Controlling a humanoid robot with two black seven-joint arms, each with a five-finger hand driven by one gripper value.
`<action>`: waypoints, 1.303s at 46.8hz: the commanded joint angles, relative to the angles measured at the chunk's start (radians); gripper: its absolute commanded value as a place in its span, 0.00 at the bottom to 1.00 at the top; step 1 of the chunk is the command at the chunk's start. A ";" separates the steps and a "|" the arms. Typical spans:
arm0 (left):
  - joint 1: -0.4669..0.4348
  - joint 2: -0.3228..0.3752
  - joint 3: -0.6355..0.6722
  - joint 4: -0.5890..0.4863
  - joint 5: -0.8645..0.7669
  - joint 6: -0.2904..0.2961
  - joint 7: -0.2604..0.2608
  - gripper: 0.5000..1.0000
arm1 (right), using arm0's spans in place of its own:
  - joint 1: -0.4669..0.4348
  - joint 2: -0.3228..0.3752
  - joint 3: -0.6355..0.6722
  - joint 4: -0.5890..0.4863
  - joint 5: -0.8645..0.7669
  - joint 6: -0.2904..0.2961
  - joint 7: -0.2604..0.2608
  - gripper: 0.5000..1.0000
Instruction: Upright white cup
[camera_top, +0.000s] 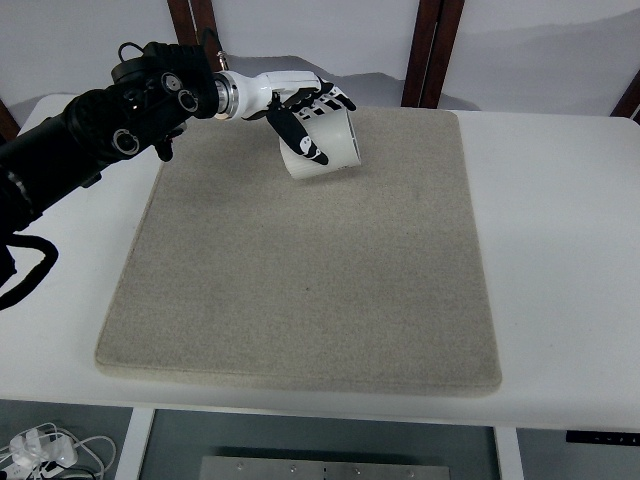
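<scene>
White table (560, 250) filled the view, with a grey-beige felt mat (310, 290) covering most of its middle; dark wooden posts (432, 50) stood behind the far edge against a pale wall. Some white cables (45, 450) lay on the floor at bottom left, under the table.

The left arm (90, 130), black, came in from the left edge and reached over the mat's far-left corner. Its left hand (305, 110) (white shell, black finger segments) was wrapped around the white cup (325, 148): fingers (335, 100) curled over the cup's upper far side, thumb (297, 135) pressed down across the near side. So the hand was closed, gripping the cup.

The cup was held up over the far part of the mat, about midway across. It was tilted, leaning with one end toward the lower left. It looked lifted clear of the mat, with a faint shadow below it. Which end was the open mouth could not be made out.
</scene>
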 joint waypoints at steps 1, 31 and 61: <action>0.002 0.008 0.000 0.026 -0.104 -0.019 -0.024 0.00 | 0.000 0.000 0.001 0.000 0.000 0.000 0.000 0.90; 0.129 0.008 -0.002 0.188 -0.542 -0.174 -0.354 0.00 | 0.000 0.000 0.000 0.000 0.000 0.000 0.000 0.90; 0.241 -0.002 -0.071 0.239 -0.596 -0.145 -0.476 0.00 | 0.000 0.000 0.000 0.000 0.000 0.000 0.000 0.90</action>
